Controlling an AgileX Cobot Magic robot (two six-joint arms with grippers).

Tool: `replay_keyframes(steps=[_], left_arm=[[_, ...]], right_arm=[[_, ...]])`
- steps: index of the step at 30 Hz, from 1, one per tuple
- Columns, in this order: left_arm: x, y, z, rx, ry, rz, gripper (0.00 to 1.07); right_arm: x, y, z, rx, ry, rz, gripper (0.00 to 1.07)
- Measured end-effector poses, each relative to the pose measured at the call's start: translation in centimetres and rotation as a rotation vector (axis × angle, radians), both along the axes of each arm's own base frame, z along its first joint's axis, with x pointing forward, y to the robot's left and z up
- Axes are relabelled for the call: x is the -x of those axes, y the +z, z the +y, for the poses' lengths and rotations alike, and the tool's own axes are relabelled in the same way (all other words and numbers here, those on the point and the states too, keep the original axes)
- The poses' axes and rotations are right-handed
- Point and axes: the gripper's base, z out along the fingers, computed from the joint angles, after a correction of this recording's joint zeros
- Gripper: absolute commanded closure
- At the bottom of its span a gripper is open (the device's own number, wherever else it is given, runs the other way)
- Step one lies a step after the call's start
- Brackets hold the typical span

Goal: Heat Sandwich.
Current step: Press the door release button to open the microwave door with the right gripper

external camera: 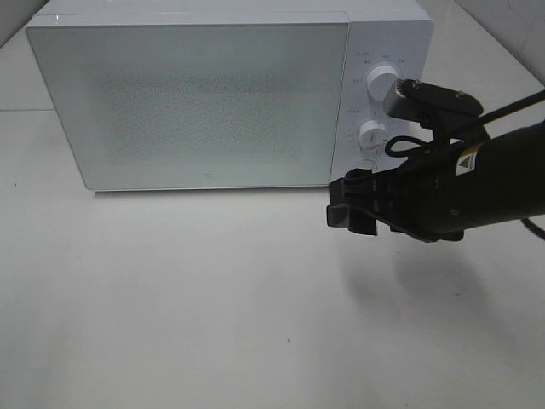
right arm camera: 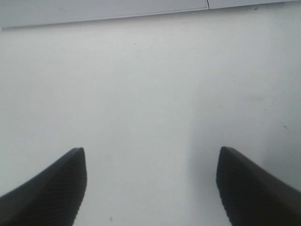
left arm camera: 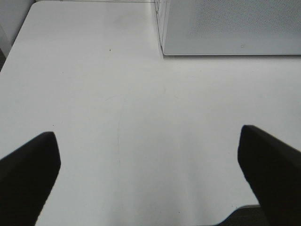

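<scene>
Right hand (external camera: pixel 345 204) and left hand (left arm camera: pixel 148 141) both spread, empty — no sandwich in sight; it's likely soft, light — grip its sides gently.

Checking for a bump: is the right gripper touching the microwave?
Apart. The right wrist view shows bare table between the open right gripper and the microwave.

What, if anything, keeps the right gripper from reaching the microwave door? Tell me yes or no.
Likely no. The right gripper hangs open just in front of the shut microwave door, near its lower right corner, and only bare table shows between them.
</scene>
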Motion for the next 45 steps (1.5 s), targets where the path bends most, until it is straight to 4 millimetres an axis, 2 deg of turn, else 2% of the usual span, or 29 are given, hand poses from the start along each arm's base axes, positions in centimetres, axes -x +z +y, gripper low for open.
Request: replay_keyframes(steps=[1, 4, 6, 8, 12, 18, 21, 23, 26, 27, 32, 37, 41, 45], left_arm=[[0.0, 0.0, 0.0, 0.0, 0.0, 0.0, 0.09], [0.0, 0.0, 0.0, 0.0, 0.0, 0.0, 0.09], [0.0, 0.0, 0.0, 0.0, 0.0, 0.0, 0.09], [0.0, 0.0, 0.0, 0.0, 0.0, 0.0, 0.09], [0.0, 0.0, 0.0, 0.0, 0.0, 0.0, 0.09], [0.0, 0.0, 0.0, 0.0, 0.0, 0.0, 0.09], [0.0, 0.0, 0.0, 0.0, 0.0, 0.0, 0.09], [0.0, 0.0, 0.0, 0.0, 0.0, 0.0, 0.09], [0.0, 0.0, 0.0, 0.0, 0.0, 0.0, 0.09], [0.0, 0.0, 0.0, 0.0, 0.0, 0.0, 0.09], [0.0, 0.0, 0.0, 0.0, 0.0, 0.0, 0.09], [0.0, 0.0, 0.0, 0.0, 0.0, 0.0, 0.09], [0.0, 0.0, 0.0, 0.0, 0.0, 0.0, 0.09], [0.0, 0.0, 0.0, 0.0, 0.0, 0.0, 0.09]], right_arm=[[0.0, 1.1, -0.4, 0.042, 0.046, 0.003, 0.32], [0.3, 2.1, -0.8, 0.086, 0.091, 0.014, 0.32], [1.0, 3.6, -1.4, 0.159, 0.157, 0.013, 0.32], [1.3, 4.0, -1.6, 0.175, 0.169, 0.011, 0.32], [3.3, 6.1, -3.2, 0.258, 0.213, -0.003, 0.32], [5.3, 8.0, -4.6, 0.295, 0.223, -0.016, 0.32], [7.3, 9.4, -5.8, 0.298, 0.219, -0.037, 0.32], [7.7, 9.7, -6.0, 0.299, 0.219, -0.036, 0.32], [9.8, 11.0, -7.2, 0.287, 0.21, -0.067, 0.32], [9.8, 11.0, -7.2, 0.287, 0.21, -0.067, 0.32], [14.0, 13.1, -9.9, 0.276, 0.18, -0.196, 0.32], [15.7, 13.6, -11.1, 0.274, 0.161, -0.256, 0.32], [18.0, 13.9, -12.9, 0.274, 0.067, -0.3, 0.32], [18.9, 14.0, -13.6, 0.273, -0.014, -0.334, 0.32]])
